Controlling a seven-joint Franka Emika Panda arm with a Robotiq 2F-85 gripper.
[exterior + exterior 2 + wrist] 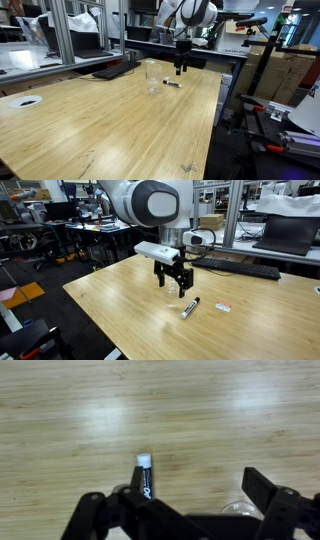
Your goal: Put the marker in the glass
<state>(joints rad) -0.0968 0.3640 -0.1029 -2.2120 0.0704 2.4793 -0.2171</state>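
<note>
Pale wood grain fills the wrist view. Nearest the camera, the gripper (175, 500) has its dark fingers (268, 495) spread wide with nothing held between them. Just past the fingers lies the marker (143, 477), flat on the table (60, 420), its black body nearest the camera and its whitish end pointing away. It lies in the span between the two fingers, closer to one than the other. At the lower edge of that view a faint clear curve is probably the foot of the glass (238, 510), though the shot is too blurred to be sure.

In both exterior views the gripper hangs above the tabletop, over the marker and apart from it. In an exterior view the glass (151, 75) stands upright and empty on the table, near the marker but not touching it. Further out on the wood lies a small white label (223, 307), and beyond it a black keyboard (240, 268) at the far edge.
</note>
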